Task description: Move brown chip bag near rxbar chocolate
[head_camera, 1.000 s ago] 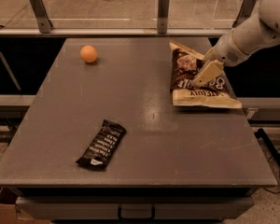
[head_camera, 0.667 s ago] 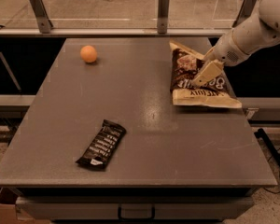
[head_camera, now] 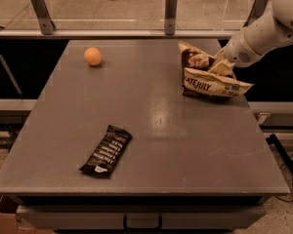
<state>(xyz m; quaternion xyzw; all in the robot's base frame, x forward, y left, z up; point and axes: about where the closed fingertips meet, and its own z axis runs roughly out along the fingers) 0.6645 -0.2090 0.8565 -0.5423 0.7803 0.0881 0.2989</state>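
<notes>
Brown chip bag [head_camera: 209, 83] still on the table, jaws gripping it

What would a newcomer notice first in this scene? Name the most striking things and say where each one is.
The white arm reaching in from the right stands out first, its gripper down on the brown chip bag at the far right of the table. Next come the orange ball at the far left and the rxbar chocolate lying near the front left, well apart from the bag.
</notes>
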